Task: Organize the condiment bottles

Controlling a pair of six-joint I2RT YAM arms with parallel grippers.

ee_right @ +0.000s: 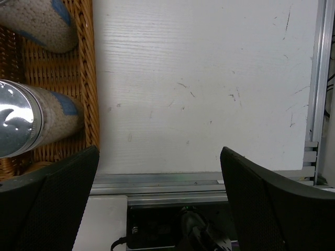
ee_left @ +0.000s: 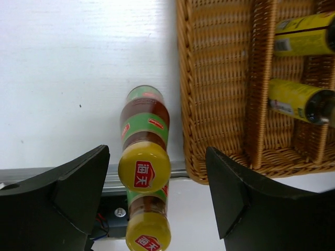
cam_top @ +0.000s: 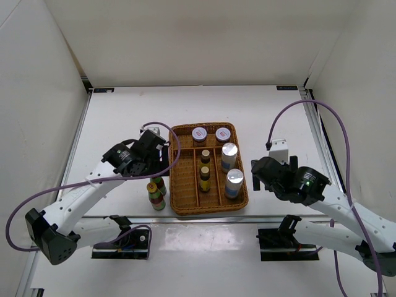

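The left gripper (ee_left: 157, 157) hung open near two dark bottles (cam_top: 156, 193) just left of the tray (cam_top: 175, 173); the right gripper (ee_right: 159, 157) was open too. Picking one up seemingly needed lowering and closing.

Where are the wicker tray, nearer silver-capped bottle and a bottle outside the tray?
wicker tray (cam_top: 185, 185), top view, bare left compartment.
nearer silver-capped bottle (cam_top: 234, 177), top view, cap.
outside bottle (ee_left: 144, 168), left wrist view, gold cap.

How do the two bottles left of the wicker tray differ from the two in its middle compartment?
The outside pair stands on the table and wears green labels. The middle-compartment pair stands inside the wicker tray and wears yellow labels. Both pairs are slim, dark and upright.
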